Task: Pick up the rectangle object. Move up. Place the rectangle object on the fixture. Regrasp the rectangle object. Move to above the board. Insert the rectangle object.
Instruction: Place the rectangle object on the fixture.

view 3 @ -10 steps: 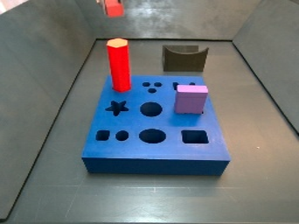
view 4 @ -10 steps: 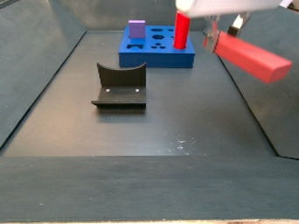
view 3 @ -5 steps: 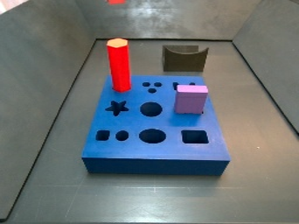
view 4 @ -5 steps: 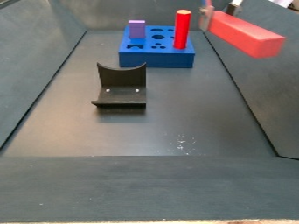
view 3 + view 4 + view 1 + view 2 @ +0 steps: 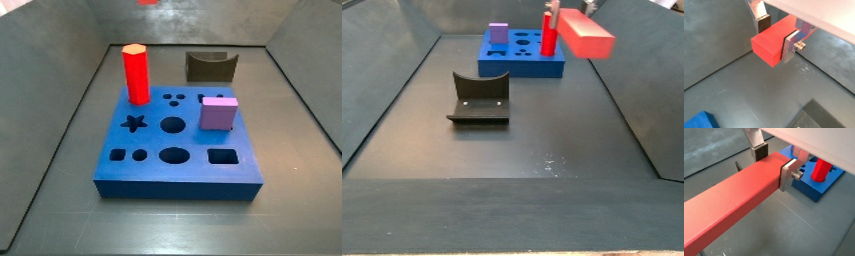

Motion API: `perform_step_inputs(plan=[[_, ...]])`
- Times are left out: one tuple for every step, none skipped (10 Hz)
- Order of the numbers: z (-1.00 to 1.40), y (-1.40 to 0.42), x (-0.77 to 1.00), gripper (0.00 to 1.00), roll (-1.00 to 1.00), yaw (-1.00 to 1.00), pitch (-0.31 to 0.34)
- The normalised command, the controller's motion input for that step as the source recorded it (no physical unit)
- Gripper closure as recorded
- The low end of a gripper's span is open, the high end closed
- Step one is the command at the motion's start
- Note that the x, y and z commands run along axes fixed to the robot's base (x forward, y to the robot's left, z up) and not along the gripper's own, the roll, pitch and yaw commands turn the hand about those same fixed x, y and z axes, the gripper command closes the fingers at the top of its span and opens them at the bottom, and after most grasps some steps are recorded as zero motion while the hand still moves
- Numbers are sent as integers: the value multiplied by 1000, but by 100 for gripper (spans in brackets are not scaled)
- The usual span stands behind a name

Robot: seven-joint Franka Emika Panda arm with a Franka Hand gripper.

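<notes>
The rectangle object (image 5: 769, 45), a long salmon-red block, is clamped between the fingers of my gripper (image 5: 776, 36), which is shut on it. In a wrist view the block (image 5: 737, 203) stretches far out from the gripper (image 5: 774, 164). A side view shows the block (image 5: 587, 35) held high in the air, right of the board (image 5: 523, 68) and well above the floor. The fixture (image 5: 478, 98) stands on the floor, with nothing in its notch. In a side view the fixture (image 5: 211, 67) sits behind the blue board (image 5: 147, 140); there the gripper is almost out of frame.
A bright red hexagonal pillar (image 5: 135, 75) stands in the board's far left hole and a lilac cube (image 5: 219, 113) sits on its right side. Both the pillar (image 5: 551, 30) and the cube (image 5: 498, 35) also appear beyond the fixture. Dark walls enclose the floor.
The gripper has risen with the block and swung it round, so it now points more end-on in a side view. Nothing on the floor or board has moved.
</notes>
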Motion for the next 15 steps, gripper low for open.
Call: perform_step_inputs(plan=[[7,-79,1000,100,72,-107,121],[6,-74,1000,100,68,-78,126],[4,-62,1000,100,73,-41,139],[4,-55,1000,100,81,-24,148],[2,-45,1000,100,94,-7,158],[2,-39,1000,100,104,3,165],[0,-31,1000,100,116,14,173],[-75,-329,1000,100,-1000,-23,100],[-75,-314,1000,100,-1000,-25,101],[-59,-261,1000,100,-1000,-33,103],[-36,-188,1000,100,-1000,-43,115],[-35,-163,1000,100,-1000,-46,117],[-30,-116,1000,100,-1000,-54,122],[-23,-84,1000,100,-1000,-60,125],[-19,-44,982,100,-1000,-70,130]])
